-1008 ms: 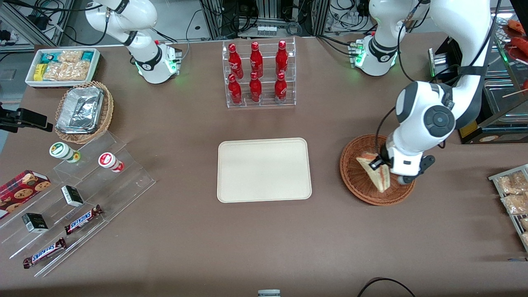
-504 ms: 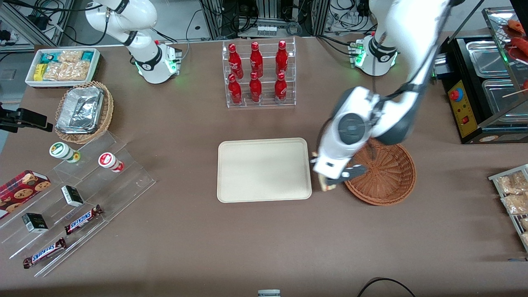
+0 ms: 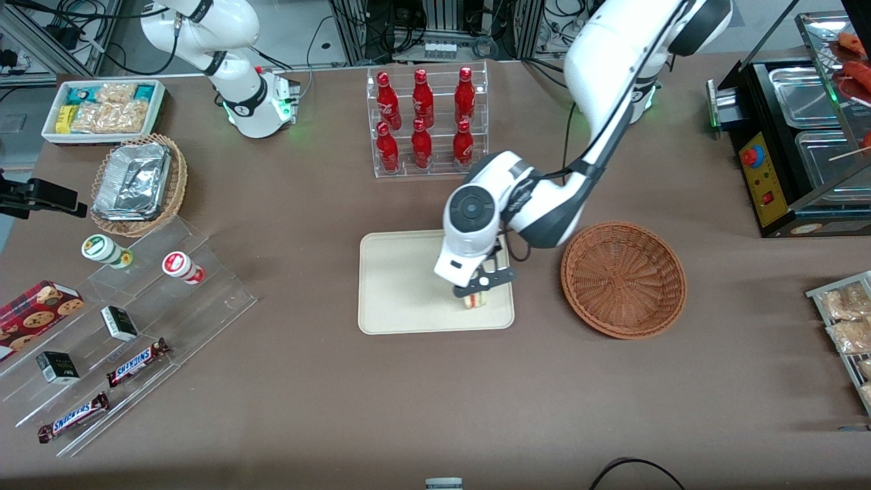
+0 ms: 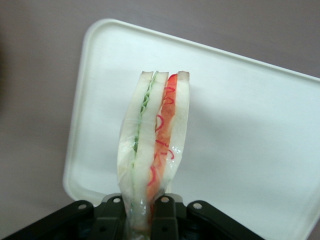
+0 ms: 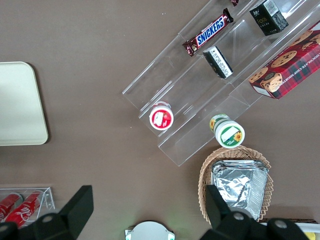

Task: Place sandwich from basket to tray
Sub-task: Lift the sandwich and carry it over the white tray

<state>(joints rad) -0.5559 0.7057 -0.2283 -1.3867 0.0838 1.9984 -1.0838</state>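
Now over the flat cream rectangular plastic tray [image 3: 401,286], carrying.
Pincer [image 4: 142,215] clenched on triangular wrapped tan-bread sandwich [image 4: 155,145]; better to lower gently, then release near the middle.

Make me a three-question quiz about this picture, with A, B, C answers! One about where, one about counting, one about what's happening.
1. Where is the sandwich?
A. in the basket
B. above the tray
C. on the bottle rack

2. How many red bottles stand in the clear rack?
A. four
B. six
C. nine

3. What is the tool doing?
A. gripping the sandwich
B. hanging open with nothing in it
C. resting in the basket

Answers: 1 B, the cream tray lies under it. 2 B, two rows of three. 3 A, the fingers pinch its end; the basket holds nothing.
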